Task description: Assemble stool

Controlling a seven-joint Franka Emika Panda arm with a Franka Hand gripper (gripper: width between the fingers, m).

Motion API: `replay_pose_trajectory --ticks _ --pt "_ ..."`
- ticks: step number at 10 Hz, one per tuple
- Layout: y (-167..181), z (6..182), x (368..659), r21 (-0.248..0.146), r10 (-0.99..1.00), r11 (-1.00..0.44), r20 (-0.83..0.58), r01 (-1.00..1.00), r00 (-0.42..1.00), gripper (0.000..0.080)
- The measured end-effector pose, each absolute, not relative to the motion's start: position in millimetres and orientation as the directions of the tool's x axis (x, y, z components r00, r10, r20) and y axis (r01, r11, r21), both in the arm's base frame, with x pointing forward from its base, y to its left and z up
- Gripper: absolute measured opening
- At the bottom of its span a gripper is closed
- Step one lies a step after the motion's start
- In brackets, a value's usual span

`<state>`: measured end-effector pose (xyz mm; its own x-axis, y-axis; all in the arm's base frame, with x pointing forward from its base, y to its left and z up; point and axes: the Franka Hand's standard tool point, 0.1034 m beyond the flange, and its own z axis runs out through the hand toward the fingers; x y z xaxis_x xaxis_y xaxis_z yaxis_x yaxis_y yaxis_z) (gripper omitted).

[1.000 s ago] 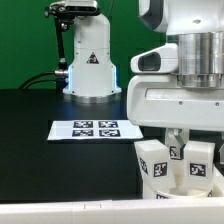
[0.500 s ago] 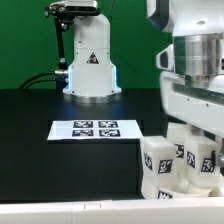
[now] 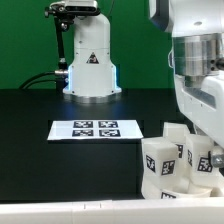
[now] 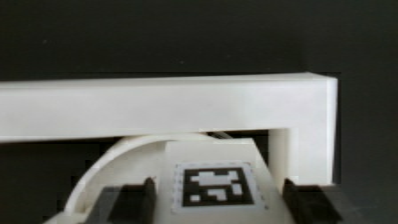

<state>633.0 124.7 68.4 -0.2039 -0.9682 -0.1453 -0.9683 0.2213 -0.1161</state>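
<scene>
Gripper (image 4: 214, 190) closed on a stool leg (image 4: 217, 180), low at the exterior view's right front

Nearest in the exterior view: white leg blocks (image 3: 162, 165) with black-and-white tags, clustered at the table's (image 3: 60, 165) front edge, exterior view's right, directly under the white arm (image 3: 200, 70). In the wrist view: dark fingers (image 4: 128, 203) pressed against both sides of the tagged leg, narrow gap filled by it; curved white seat rim (image 4: 125, 160) just behind and beside that leg; white bracket-shaped frame (image 4: 178, 100) beyond, on black surface. Farther back, mid-table: marker board (image 3: 97, 129) lying flat, well apart from the stool parts. Farthest: white robot base (image 3: 90, 60) against the green backdrop (image 3: 25, 40)
</scene>
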Motion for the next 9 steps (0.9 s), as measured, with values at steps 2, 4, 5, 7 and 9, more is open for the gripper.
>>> replay_pose_trajectory --ticks 2,4,5,7,9 --pt "126 67.4 632 -0.121 -0.954 0.276 -0.156 -0.954 -0.256 0.0338" --pt "126 67.7 632 -0.131 -0.970 0.212 -0.149 -0.969 -0.192 0.0573" --pt "124 73.8 634 -0.143 -0.982 0.139 -0.148 -0.980 -0.118 0.0573" --pt "125 95.6 634 -0.165 -0.976 -0.158 -0.126 -0.974 0.179 0.0645" --pt "127 102.8 634 -0.175 -0.916 -0.366 -0.105 -0.914 0.387 0.0649"
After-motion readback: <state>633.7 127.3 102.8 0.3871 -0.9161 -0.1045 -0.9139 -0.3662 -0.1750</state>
